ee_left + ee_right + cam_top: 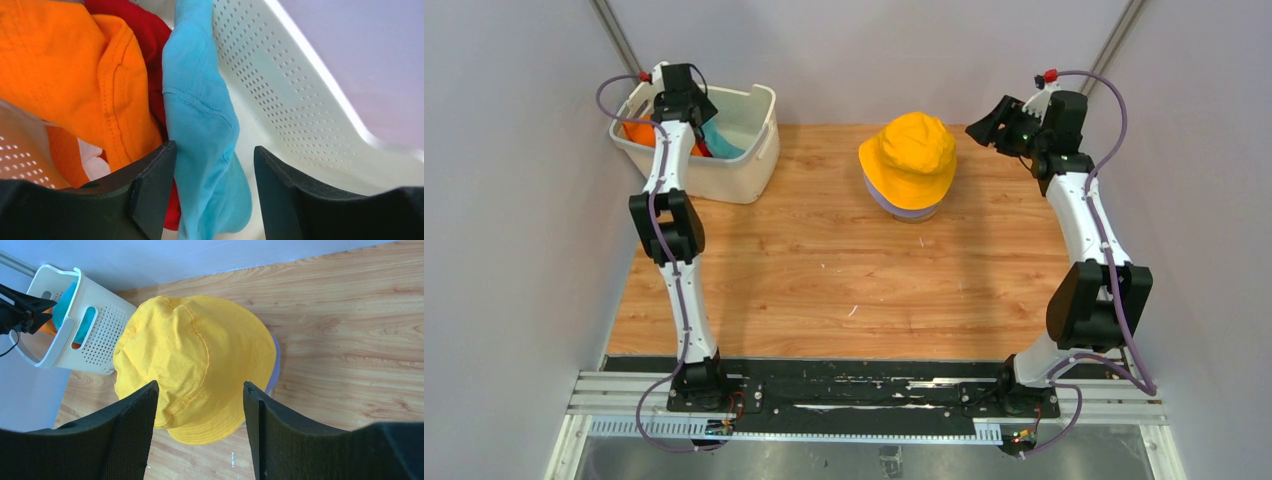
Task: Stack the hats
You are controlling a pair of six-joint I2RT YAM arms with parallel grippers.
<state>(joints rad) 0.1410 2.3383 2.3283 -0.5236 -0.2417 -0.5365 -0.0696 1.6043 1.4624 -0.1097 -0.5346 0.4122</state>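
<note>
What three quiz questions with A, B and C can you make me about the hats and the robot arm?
1. Where is the yellow hat?
A) on an arm
B) on top of the lavender hat
C) under the table

2. How many hats show in the basket?
A) one
B) three
C) five

3. How is the left end effector?
A) shut on nothing
B) open around the teal hat
C) holding the yellow hat

Answers:
1. B, a lavender brim peeks out under the yellow.
2. B, the orange hat, the red hat and the teal hat.
3. B, its fingers stand apart with teal cloth between them.
</note>
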